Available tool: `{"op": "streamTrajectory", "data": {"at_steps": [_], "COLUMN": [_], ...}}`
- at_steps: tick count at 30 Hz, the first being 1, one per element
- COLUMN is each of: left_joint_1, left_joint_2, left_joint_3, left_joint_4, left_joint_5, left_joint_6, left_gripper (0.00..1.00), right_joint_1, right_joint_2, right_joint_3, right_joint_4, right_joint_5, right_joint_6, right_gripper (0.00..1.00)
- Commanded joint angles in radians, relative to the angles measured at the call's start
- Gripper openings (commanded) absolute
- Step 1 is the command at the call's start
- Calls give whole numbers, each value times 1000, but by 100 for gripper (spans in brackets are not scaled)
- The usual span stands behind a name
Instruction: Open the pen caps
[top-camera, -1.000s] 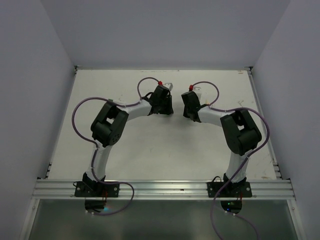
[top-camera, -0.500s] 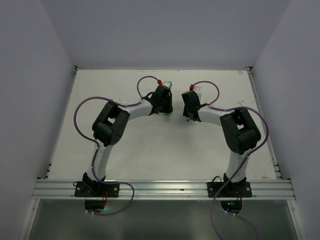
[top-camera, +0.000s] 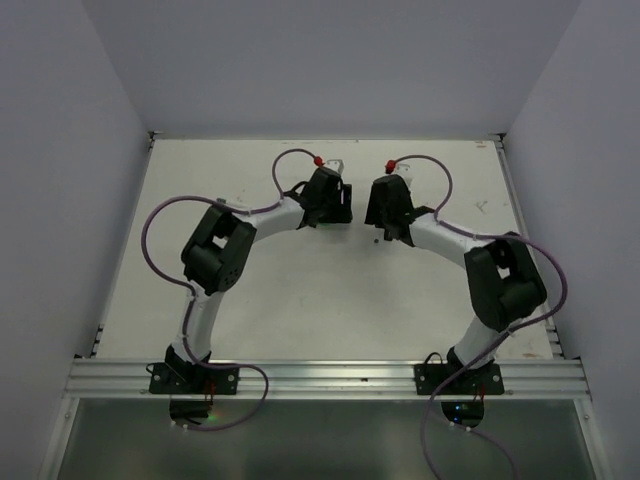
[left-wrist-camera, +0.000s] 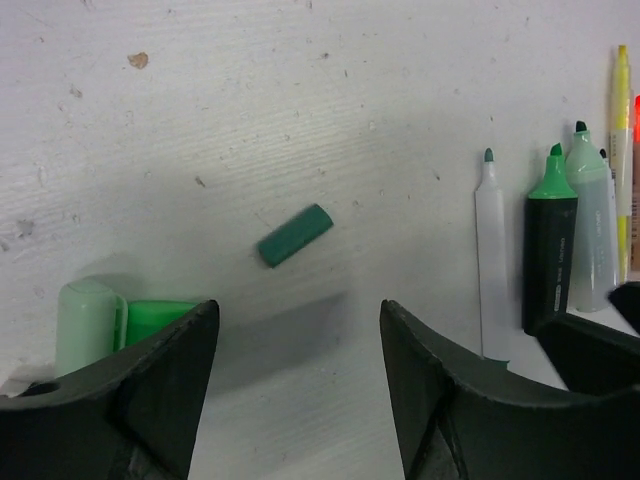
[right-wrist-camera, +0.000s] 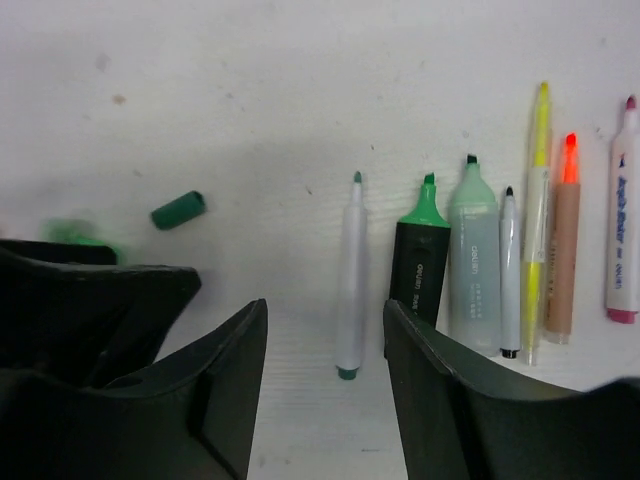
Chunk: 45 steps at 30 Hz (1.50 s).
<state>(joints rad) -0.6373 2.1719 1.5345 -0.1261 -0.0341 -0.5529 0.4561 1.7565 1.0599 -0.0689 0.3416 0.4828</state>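
A dark green pen cap (left-wrist-camera: 294, 235) lies loose on the white table, ahead of my left gripper (left-wrist-camera: 298, 312), which is open and holds nothing. A pale green cap (left-wrist-camera: 88, 325) and a bright green cap (left-wrist-camera: 155, 315) sit partly behind its left finger. My right gripper (right-wrist-camera: 325, 310) is open too, just short of the tail of a white pen (right-wrist-camera: 350, 280). The dark green cap (right-wrist-camera: 179, 210) lies to that pen's left. Beside the pen lie a black highlighter (right-wrist-camera: 420, 255), a pale green one (right-wrist-camera: 475, 250), and thin white, yellow (right-wrist-camera: 535, 220) and orange pens, all uncapped.
A white marker with a pink end (right-wrist-camera: 622, 210) closes the row on the right. The left gripper's black body (right-wrist-camera: 90, 300) is close on the right gripper's left. In the top view both wrists (top-camera: 328, 198) (top-camera: 388, 205) face each other at the table's far middle.
The right arm's elbow has swung right and toward the near edge, and its wrist has shifted slightly right. The left arm has hardly moved.
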Motion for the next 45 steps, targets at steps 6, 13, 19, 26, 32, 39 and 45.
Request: {"op": "streamTrajectory", "data": {"at_steps": [6, 13, 19, 26, 32, 39, 45], "left_joint_1": [1, 62, 246, 352, 419, 482, 508], "left_joint_2": [-320, -529, -595, -543, -396, -224, -127], "left_joint_3": [-17, -150, -292, -306, -208, -111, -53], "left_joint_4": [-52, -81, -93, -138, -214, -242, -247], "left_joint_5": [-96, -228, -279, -486, -509, -452, -412], "left_joint_6": [18, 15, -51, -142, -225, -249, -232], "left_gripper": [82, 99, 100, 97, 81, 66, 58], "right_joint_1": [-2, -2, -4, -2, -2, -2, -2], "right_joint_2": [-393, -572, -583, -562, -546, -539, -522], "right_joint_3": [-40, -147, -184, -204, -210, -216, -215], "right_joint_4": [-8, 50, 93, 127, 146, 159, 169], "right_joint_5": [-67, -162, -230, -309, -335, -358, -385], "right_joint_6": [-53, -73, -81, -70, -64, -56, -56], "right_gripper": [68, 78, 82, 84, 85, 85, 84]}}
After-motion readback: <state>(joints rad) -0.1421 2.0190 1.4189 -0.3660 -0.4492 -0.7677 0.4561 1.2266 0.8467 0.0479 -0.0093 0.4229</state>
